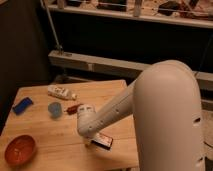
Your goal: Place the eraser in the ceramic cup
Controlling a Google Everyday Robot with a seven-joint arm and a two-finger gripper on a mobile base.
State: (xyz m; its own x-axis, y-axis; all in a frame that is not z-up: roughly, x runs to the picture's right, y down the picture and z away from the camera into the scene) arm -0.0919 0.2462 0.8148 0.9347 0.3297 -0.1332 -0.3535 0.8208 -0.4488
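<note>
The wooden surface (pixel 45 135) stood before a dark wall and a metal rail. The ceramic cup (pixel 55 109) stood upright left of centre, between a blue piece (pixel 22 105) and a reddish-brown oblong (pixel 73 108). An orange bowl (pixel 20 149) sat at the front left corner. The eraser (pixel 104 141) lay on the surface near the front edge, outside both vessels. The claw (pixel 93 143) pointed down at the eraser's left end, beneath the white arm (pixel 160 115). Its opening could not be determined.

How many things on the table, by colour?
Blue: 2 (flat piece, ceramic cup)
Orange: 1 (bowl)
Reddish-brown: 1 (oblong thing)
White: 1 (lying bottle)
Black: 1 (eraser, gripper at its left end)
Total: 6
</note>
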